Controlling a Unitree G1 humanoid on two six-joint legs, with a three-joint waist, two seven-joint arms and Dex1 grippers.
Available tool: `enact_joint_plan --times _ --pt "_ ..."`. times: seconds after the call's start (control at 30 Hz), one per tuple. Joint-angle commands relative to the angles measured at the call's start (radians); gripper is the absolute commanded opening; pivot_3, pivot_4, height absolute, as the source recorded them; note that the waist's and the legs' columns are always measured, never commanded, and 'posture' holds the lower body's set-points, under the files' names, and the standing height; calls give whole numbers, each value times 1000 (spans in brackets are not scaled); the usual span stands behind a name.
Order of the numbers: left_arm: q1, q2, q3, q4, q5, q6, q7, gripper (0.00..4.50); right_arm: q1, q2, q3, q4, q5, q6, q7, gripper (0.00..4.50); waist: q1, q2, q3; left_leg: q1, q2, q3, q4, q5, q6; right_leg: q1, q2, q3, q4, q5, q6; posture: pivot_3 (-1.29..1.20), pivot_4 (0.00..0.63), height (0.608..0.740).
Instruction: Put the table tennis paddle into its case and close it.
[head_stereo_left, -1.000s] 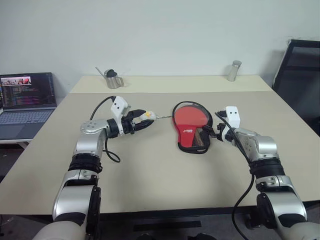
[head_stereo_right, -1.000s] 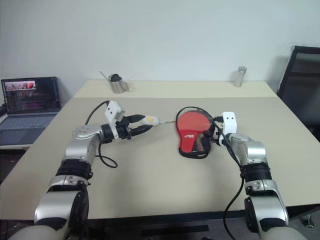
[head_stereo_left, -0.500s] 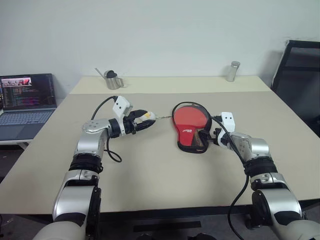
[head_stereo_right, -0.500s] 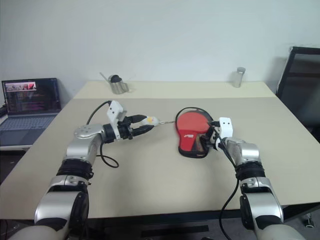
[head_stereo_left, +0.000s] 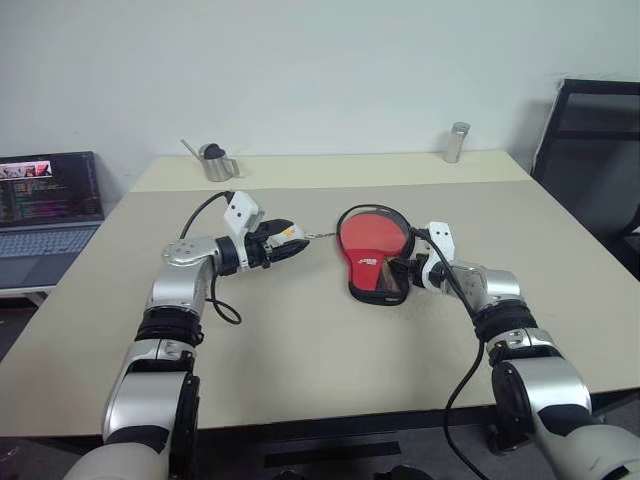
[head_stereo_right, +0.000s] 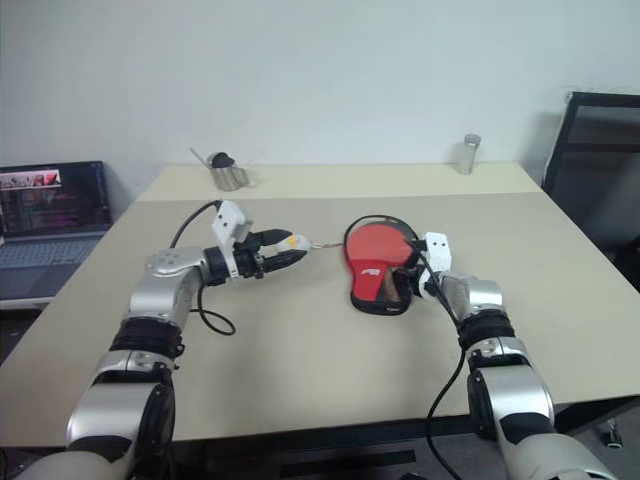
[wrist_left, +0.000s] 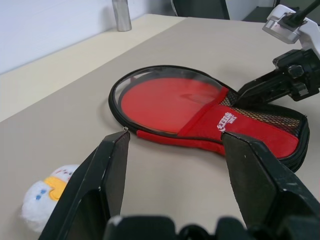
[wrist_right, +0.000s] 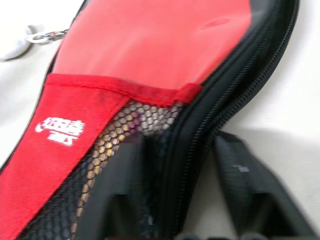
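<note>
The case (head_stereo_left: 372, 262) lies open at mid-frame on the table (head_stereo_left: 300, 350), the paddle (head_stereo_left: 362, 238) inside it, red face up under the mesh pocket. The right gripper (wrist_right: 177, 200) is closing on the case's zipper edge, one finger inside, one outside. Left of the case, the left gripper (head_stereo_left: 290, 243) has its jaws spread, the small white-yellow pull tag (wrist_left: 45, 197) beside them. A metal watering can (head_stereo_left: 214, 160) and cylinder (head_stereo_left: 457, 142) stand along the far edge, a laptop (head_stereo_left: 45, 215) at far left, a chair (head_stereo_left: 590, 150) at upper right.

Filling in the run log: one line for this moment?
left gripper: open, beside toy tag | right gripper: on case rim | paddle: in case, unzipped
</note>
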Motion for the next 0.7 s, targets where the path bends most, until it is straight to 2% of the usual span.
enact_joint_plan --times 0.03,0.1,0.13,0.4,0.7 --pt "0 22 5 -46 -19 -6 -6 3170 -12 14 0 21 -14 0 4 806 -2 0 0 0 0 0 0 0 0 0 0 0 0 0 0 0 150 740" --pt "15 32 6 -57 -23 2 -15 3170 -8 20 -2 14 -13 5 4 176 -4 0 0 0 0 0 0 0 0 0 0 0 0 0 0 0 150 740" --pt "25 37 8 -66 -26 9 -22 3170 -5 23 -2 6 -12 10 6 26 -6 0 0 0 0 0 0 0 0 0 0 0 0 0 0 0 150 740" --pt "216 139 31 -273 -148 160 -178 3170 61 45 8 -225 29 154 20 26 -8 0 0 1 2 -1 -3 0 0 -1 0 4 0 0 0 0 150 740" --pt "503 258 60 -581 -269 331 -223 3170 244 97 44 -731 128 476 -10 26 -3 1 0 0 2 -2 -6 -1 -1 -3 0 6 -2 -1 -1 0 150 740"
